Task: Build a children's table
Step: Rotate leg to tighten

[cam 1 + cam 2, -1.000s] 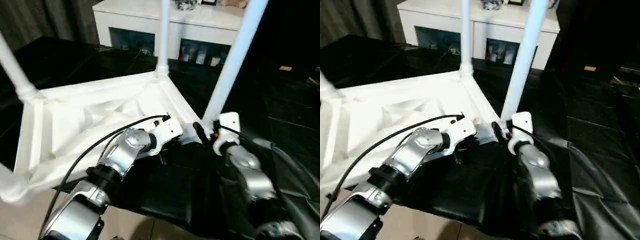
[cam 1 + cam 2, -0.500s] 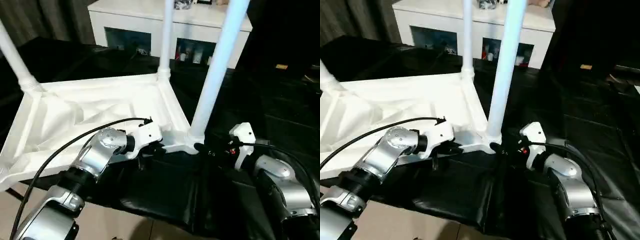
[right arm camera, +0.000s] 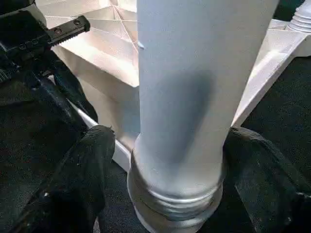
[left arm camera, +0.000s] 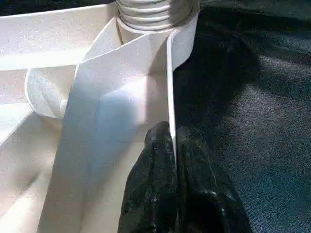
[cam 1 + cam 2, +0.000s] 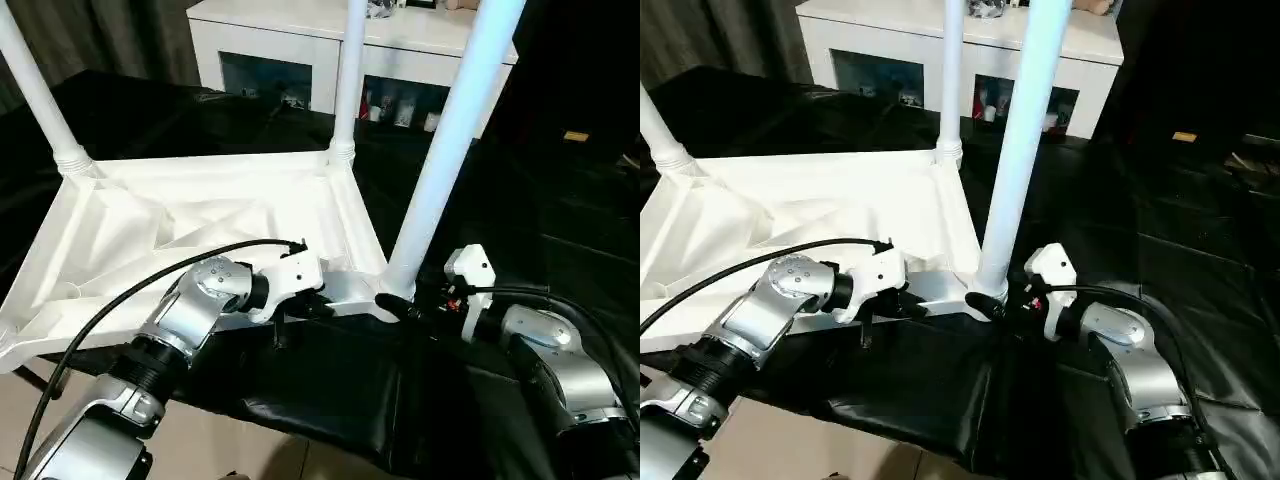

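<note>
The children's table [image 5: 180, 220] lies upside down on a black cover, ribbed underside up. Three of its white legs point upward: the near right leg [image 5: 450, 140], a far leg [image 5: 348, 80] and a left leg [image 5: 35, 90]. My left gripper [image 4: 171, 133] is shut on the thin rim of the near edge [image 4: 170, 73], close to the near right corner. My right gripper [image 3: 170, 160] straddles the base of the near right leg [image 3: 180, 97]. Its fingers [image 3: 92, 160] stand open on either side, with a small gap on one side.
A white cabinet [image 5: 300, 40] with glass-fronted doors stands behind the table. A black padded cover [image 5: 330, 390] spreads under the table and to the right. Dark curtains [image 5: 100, 35] hang at the back left. Pale floor [image 5: 40, 400] shows at the near left.
The head camera has shifted. My right gripper has edged in toward the near right leg's base. My left gripper keeps its hold on the rim.
</note>
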{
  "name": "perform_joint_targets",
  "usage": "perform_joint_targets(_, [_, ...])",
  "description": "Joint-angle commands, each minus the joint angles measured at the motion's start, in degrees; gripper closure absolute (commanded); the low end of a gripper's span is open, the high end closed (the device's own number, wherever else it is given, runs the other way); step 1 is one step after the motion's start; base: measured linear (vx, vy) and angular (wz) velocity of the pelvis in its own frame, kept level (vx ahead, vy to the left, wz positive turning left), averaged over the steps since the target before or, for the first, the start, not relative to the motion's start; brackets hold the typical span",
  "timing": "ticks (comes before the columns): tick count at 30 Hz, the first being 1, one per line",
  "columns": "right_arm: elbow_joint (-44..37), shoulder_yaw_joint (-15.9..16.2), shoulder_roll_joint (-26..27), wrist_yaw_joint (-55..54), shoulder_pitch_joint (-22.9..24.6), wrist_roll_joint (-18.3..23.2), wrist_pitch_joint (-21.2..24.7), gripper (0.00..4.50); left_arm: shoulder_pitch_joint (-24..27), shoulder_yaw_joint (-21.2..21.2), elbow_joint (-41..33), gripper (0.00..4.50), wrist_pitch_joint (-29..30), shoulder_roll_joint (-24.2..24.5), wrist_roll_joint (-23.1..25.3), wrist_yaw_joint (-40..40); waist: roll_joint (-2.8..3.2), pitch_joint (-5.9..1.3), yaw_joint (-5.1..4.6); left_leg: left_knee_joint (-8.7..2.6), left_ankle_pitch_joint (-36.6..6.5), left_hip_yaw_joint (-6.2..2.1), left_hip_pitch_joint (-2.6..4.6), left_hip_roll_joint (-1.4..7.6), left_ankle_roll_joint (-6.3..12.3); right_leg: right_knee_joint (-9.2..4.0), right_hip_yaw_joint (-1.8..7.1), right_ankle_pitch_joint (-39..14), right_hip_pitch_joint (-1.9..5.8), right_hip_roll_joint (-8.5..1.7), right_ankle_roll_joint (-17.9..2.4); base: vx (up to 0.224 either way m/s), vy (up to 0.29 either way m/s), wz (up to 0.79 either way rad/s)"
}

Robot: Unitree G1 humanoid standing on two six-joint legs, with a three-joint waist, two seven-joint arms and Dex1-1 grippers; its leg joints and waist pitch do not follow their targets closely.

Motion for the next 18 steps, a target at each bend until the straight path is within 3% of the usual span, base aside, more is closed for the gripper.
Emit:
perform_joint_targets(1, [0.3,0.3,-0.7,0.8,-0.2,-0.5,0.4,1.09,0.4,-0.8,-1.3,4.5,-0.3,0.0,-0.2,-0.7,-0.45,-3.24,0.01,-3.86,-5.4,0.14,-0.28,1.22,5.14,-3.21,2.55,-4.2,3.59,-2.8,-14.0,0.0,0.0,0.0])
perform_joint_targets(12, [2.7,0.4,0.1,-0.9,-0.8,-2.0,-0.3,2.01,0.5,-0.9,-1.4,4.5,0.5,0.3,0.1,-1.4,-0.42,-3.35,0.02,-3.74,-4.8,0.15,-0.21,1.17,5.23,-3.02,2.51,-3.3,3.6,-2.73,-14.3,0.0,0.0,0.0])
perform_joint_targets(15, [7.6,-0.6,2.5,-10.6,-2.3,-5.7,0.9,2.12,0.5,-1.4,-0.2,4.5,1.0,0.0,1.9,0.8,-0.39,-3.12,-0.32,-4.01,-6.1,0.06,-0.36,1.11,4.09,-3.37,2.47,-6.5,3.57,-2.8,-13.5,0.0,0.0,0.0])
perform_joint_targets(18, [9.5,-2.6,5.4,-16.7,-3.2,-5.5,2.3,2.18,-0.4,-1.3,2.1,4.5,3.3,-1.6,4.0,5.8,-0.33,-2.91,-0.87,-4.31,-9.8,0.07,0.13,1.14,2.07,-4.09,2.51,-11.8,3.16,-2.79,-12.1,0.0,0.0,0.0])
